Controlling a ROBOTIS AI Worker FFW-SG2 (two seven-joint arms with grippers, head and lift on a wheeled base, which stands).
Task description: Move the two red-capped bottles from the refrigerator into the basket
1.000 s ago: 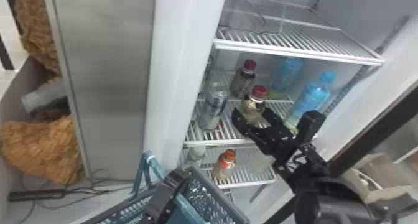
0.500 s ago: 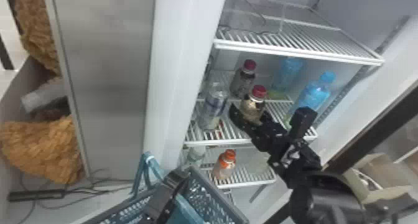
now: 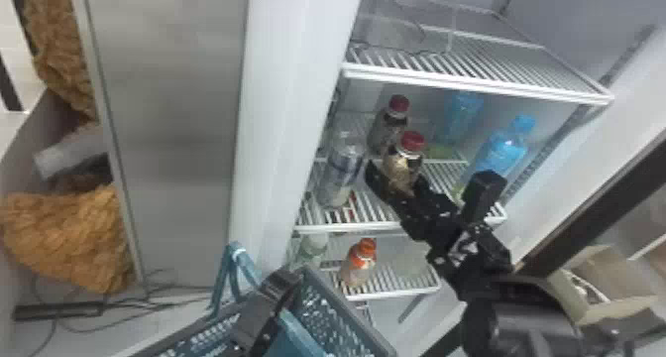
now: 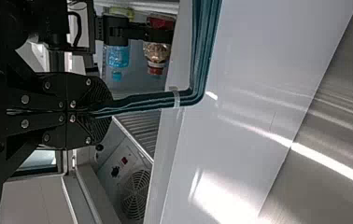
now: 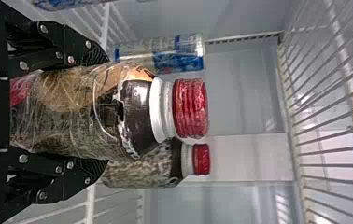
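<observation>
Head view | right gripper pinches nearer red-capped bottle inside refrigerator | left gripper clamps basket handle

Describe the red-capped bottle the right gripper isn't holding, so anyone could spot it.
Inside the refrigerator, find the shelf above the orange-capped bottle. A dark bottle with a red cap stands there. It sits farther back than the other red-capped bottle, which is between the right gripper's fingers.
</observation>
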